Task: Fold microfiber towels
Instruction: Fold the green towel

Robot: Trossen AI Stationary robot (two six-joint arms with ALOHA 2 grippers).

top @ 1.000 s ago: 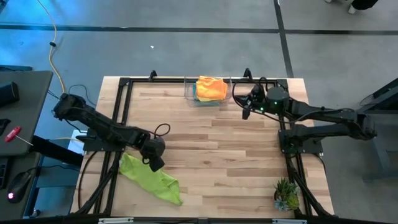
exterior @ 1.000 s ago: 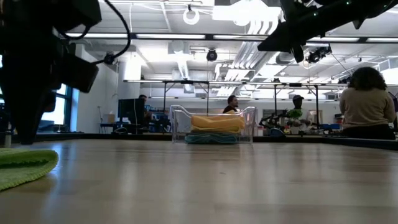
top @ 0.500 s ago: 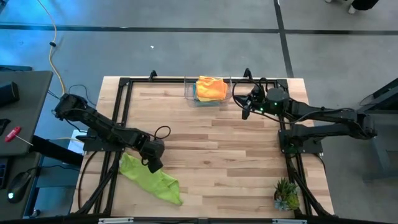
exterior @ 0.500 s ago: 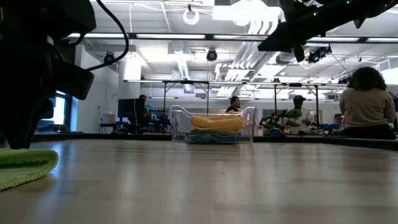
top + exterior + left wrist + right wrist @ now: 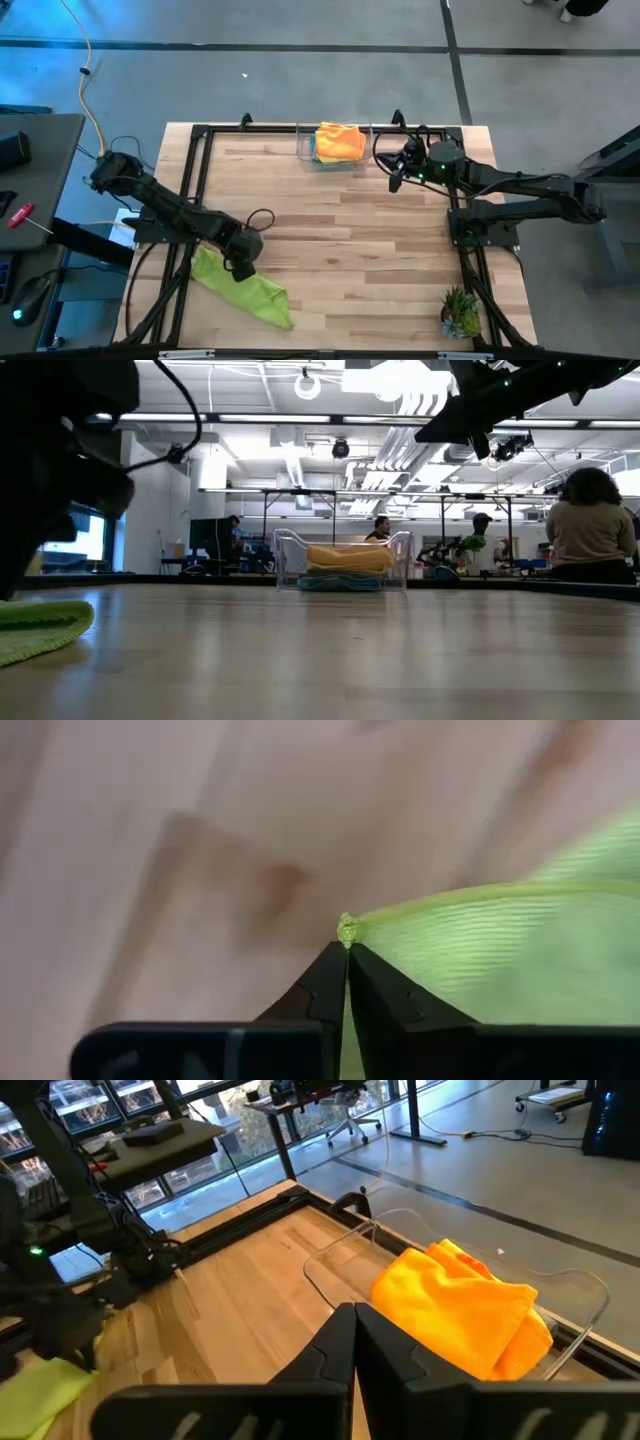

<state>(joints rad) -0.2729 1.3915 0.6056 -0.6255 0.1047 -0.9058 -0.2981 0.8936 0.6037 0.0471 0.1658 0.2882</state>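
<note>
A lime green towel point(image 5: 245, 286) lies crumpled on the table near its left front corner and also shows in the low view point(image 5: 40, 624). My left gripper point(image 5: 240, 268) stands over the towel's far edge, shut on a corner of it point(image 5: 347, 956). My right gripper point(image 5: 396, 180) hangs shut and empty above the table's far right point(image 5: 354, 1320). An orange towel point(image 5: 339, 141) lies on top of the pile in the clear bin point(image 5: 306, 150). A teal towel point(image 5: 340, 584) shows at the bottom of that pile. My left gripper pinches a corner of the lime green towel point(image 5: 348, 929) between its two fingertips. Only a small nub of cloth sticks out past them. The fingers come from above, pointing steeply down. The rest of the towel lies slack on the table.
The clear bin point(image 5: 342, 560) stands at the middle of the far edge. A small green spiky plant point(image 5: 460, 312) sits at the near right corner. Bare wood stretches between the towel and the bin. People sit at benches in the room beyond the table.
My left gripper has shut on the lime green towel's corner. The towel lies as it did.
</note>
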